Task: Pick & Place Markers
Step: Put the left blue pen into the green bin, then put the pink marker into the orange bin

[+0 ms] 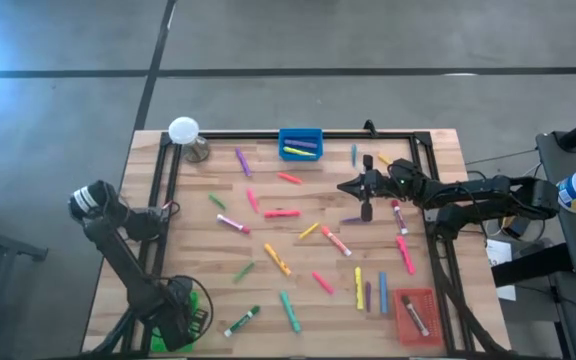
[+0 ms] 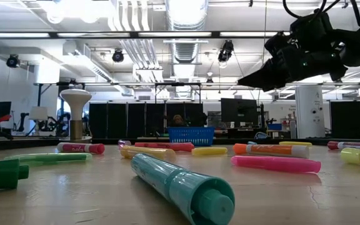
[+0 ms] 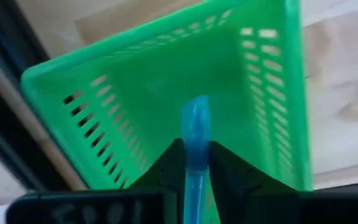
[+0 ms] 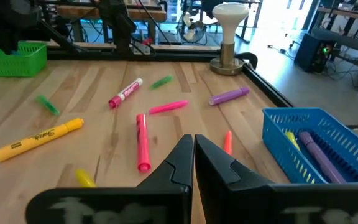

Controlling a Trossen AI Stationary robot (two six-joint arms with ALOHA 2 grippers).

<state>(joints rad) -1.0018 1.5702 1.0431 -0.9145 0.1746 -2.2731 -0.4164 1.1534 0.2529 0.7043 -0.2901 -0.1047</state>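
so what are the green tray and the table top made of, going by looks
Green tray: looks like molded plastic, slightly glossy and translucent, with rows of slots in its walls. Table top: looks like wood, pale butcher-block planks with visible grain and seams, a smooth satin finish.

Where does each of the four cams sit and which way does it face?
High: overhead, straight down on the table; both arms show.
Low: table-top level, looking across the markers; right gripper overhead.
Left wrist: left gripper around a blue marker above the green tray.
Right wrist: right gripper, shut, above scattered markers.
Shared: blue tray shows in high, low and right wrist.
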